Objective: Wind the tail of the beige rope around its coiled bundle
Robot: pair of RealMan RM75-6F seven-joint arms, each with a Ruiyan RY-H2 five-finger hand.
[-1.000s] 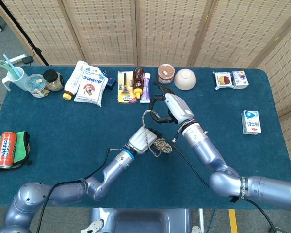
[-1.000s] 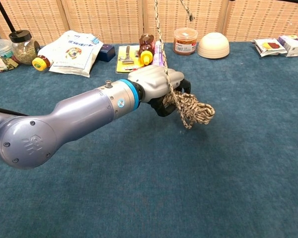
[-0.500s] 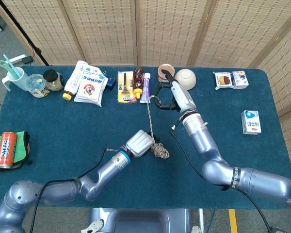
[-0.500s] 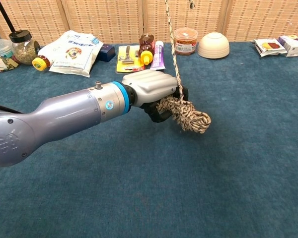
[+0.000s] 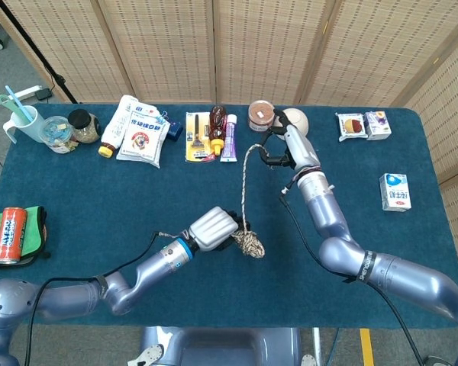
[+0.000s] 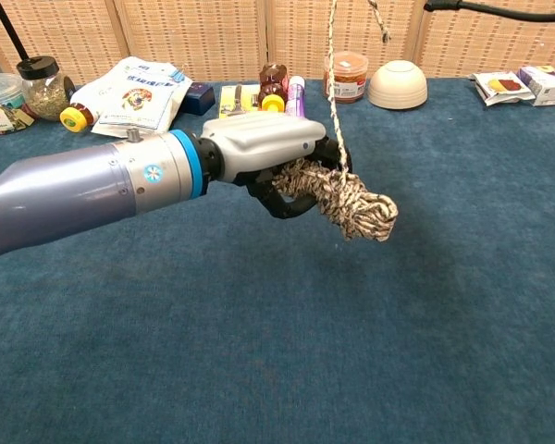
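Dark blue carpet-like table (image 5: 76, 198) backed by woven tan folding screens (image 5: 160, 46); grey floor at the left edge in head view. Along the far edge: light blue cup (image 5: 23, 122), two jars (image 5: 69, 130), white pouch (image 5: 140, 131), yellow card pack (image 5: 198, 137), brown bottle (image 5: 217, 128), purple tube (image 5: 230, 139), brown-lid tub (image 5: 261, 116), beige bowl (image 6: 397, 84), snack packs (image 5: 363, 125); milk carton (image 5: 395, 191) at right, red can (image 5: 14, 235) on green cloth (image 5: 35, 229) at left. Left hand (image 5: 211, 227) grips the coiled bundle (image 5: 249, 244) of beige rope, held mid-table, fingers curled under one end. Tail (image 5: 245, 187) rises from the bundle up to the right hand (image 5: 288, 147), raised near the bowl and tub, fingers closed on the tail's top end. Head view shows both hands and the whole tail; chest view shows only the left hand (image 6: 259, 148) and bundle (image 6: 342, 199) close up, bundle sticking out sideways clear of the table, tail (image 6: 332, 83) running straight up out of frame, right hand out of shot. Chest view doesn't show the can, cloth or carton. Wraps around the bundle can't be counted in either view.
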